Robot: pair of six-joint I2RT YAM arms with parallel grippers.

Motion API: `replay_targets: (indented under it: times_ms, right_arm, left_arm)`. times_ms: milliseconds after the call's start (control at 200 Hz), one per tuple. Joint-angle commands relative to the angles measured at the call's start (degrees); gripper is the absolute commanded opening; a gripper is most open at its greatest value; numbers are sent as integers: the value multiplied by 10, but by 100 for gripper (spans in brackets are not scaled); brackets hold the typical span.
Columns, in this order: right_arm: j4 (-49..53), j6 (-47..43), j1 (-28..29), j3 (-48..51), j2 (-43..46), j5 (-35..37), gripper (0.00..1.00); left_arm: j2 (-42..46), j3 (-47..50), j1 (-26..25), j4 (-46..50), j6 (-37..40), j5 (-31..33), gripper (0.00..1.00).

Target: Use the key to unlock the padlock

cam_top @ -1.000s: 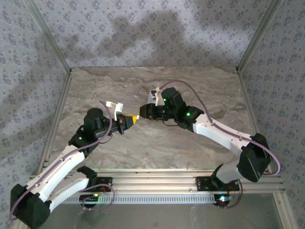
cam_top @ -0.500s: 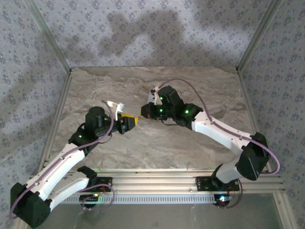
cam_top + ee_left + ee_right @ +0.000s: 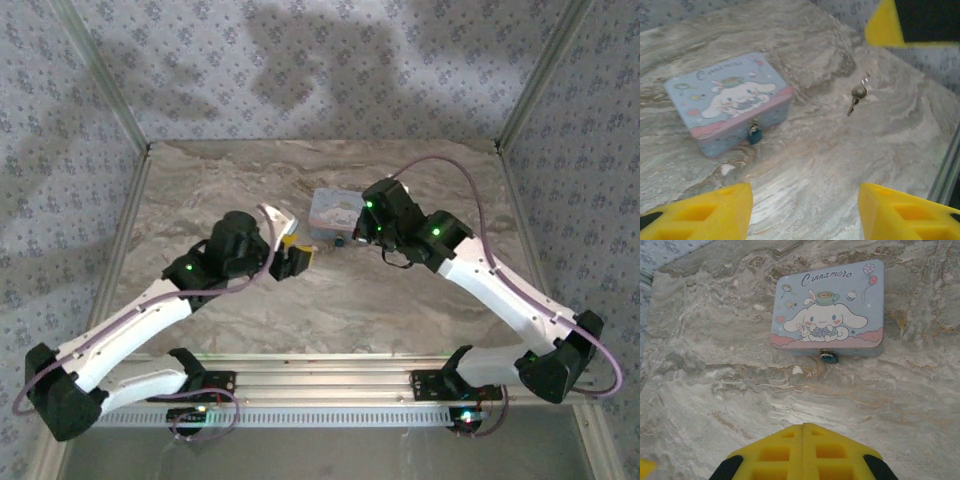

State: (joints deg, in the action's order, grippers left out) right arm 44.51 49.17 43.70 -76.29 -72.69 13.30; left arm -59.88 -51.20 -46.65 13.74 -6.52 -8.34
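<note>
Overhead, both arms are reaching toward the middle of the marble table (image 3: 250,320). The left gripper (image 3: 296,258) is hovering just near-left of the light-blue tin (image 3: 333,208), and the right gripper (image 3: 352,234) is hanging at the tin's near-right corner.

The right wrist camera is showing what that high view is blurring: the padlock (image 3: 829,358), tiny and dark bluish, is hanging at the middle of the tin's near wall, its shackle too small to make out.

The left wrist camera is adding the key (image 3: 856,97), off to the right of the tin and well apart from the lock. A thin glinting ring is running up from the key toward a yellow finger (image 3: 884,27) that the top edge is cutting off. Whether the key is dangling or lying on the marble is hard to tell.

The left gripper's fingers are standing wide apart with bare marble between them. The right gripper's pads are pressing together along one seam. Whether they are pinching anything is hidden.
</note>
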Motion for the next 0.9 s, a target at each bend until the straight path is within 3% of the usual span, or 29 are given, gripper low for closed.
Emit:
replay_targets:
  times_ms: [0,200,615,894]
  right_arm:
    - [6,30,-8,27,22,-6,0]
    - [-115,101,-53,141,70,-133,0]
    - [-139,129,-59,169,88,-160,0]
    - [-148,138,-50,174,83,-168,0]
  left_arm:
    - [-9,3,-57,-64,66,94,58]
    - [-19,55,-116,-230,96,132,56]
    - [-129,26,-152,-297,182,108,46]
    - [-171,17,-153,-313,193,148,44]
